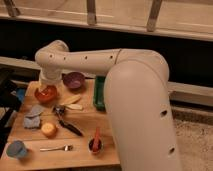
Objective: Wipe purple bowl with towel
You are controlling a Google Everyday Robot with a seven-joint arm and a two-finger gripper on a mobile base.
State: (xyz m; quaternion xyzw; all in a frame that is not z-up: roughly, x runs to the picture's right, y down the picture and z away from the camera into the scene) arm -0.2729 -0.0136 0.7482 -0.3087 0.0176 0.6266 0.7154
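The purple bowl (74,80) sits empty at the back of the wooden table (80,156), left of centre. A crumpled grey-blue towel (34,116) lies at the table's left edge, in front of an orange bowl (45,94). My gripper (46,85) hangs at the end of the white arm, just above the orange bowl and left of the purple bowl. It is well behind the towel. The big white arm hides the right half of the table.
A green tray (98,93) is half hidden behind the arm. On the table lie an orange fruit (48,129), a black-handled tool (68,124), a pale flat piece (75,103), a fork (56,148), a blue cup (16,149) and a small dark cup with a red thing (95,144).
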